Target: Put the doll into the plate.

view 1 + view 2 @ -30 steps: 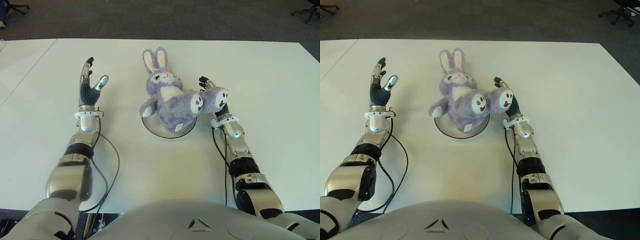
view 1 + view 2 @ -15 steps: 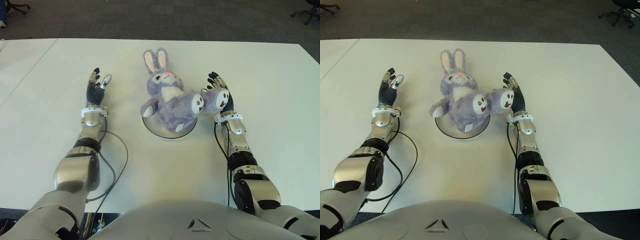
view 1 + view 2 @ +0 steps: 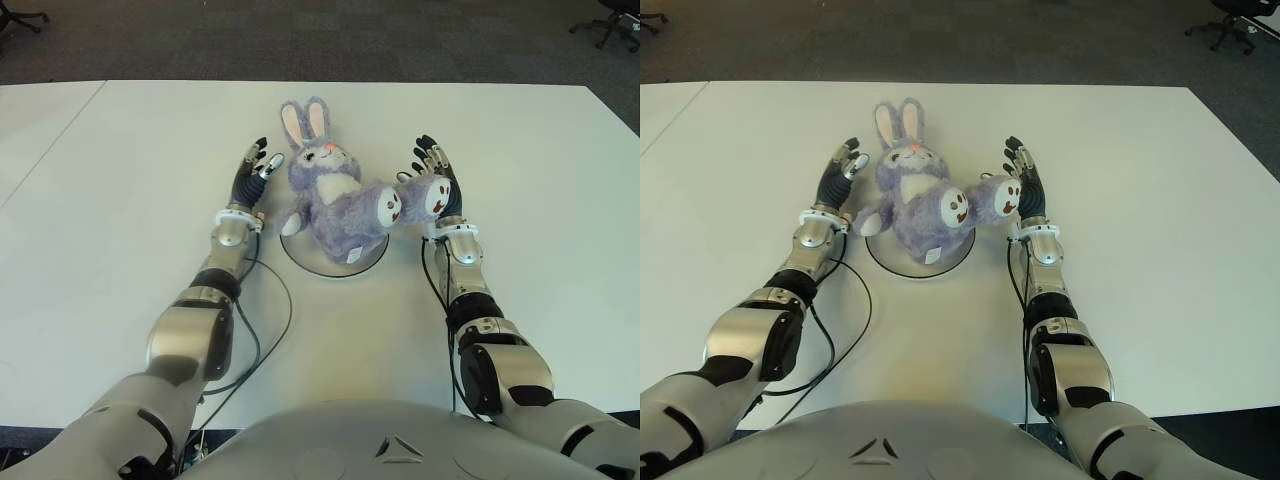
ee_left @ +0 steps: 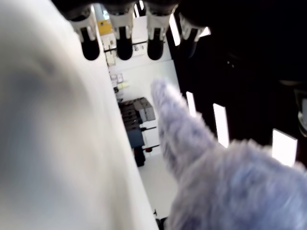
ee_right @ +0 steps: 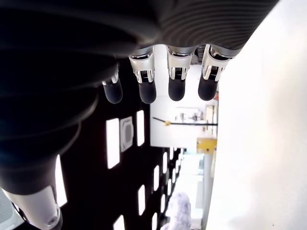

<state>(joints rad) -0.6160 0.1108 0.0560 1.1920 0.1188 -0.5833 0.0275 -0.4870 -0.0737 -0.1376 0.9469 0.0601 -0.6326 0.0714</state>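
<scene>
White table [image 3: 120, 200] wide and bare at edges | one purple bunny doll [image 3: 335, 195] on one plate [image 3: 300, 255] | left hand [image 3: 250, 172], right hand [image 3: 436, 178] beside it, fingers spread, holding nothing

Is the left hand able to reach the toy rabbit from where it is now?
Probably yes. The left hand, fingers open, is right beside the toy rabbit lying on the plate, with nothing between them.
</scene>
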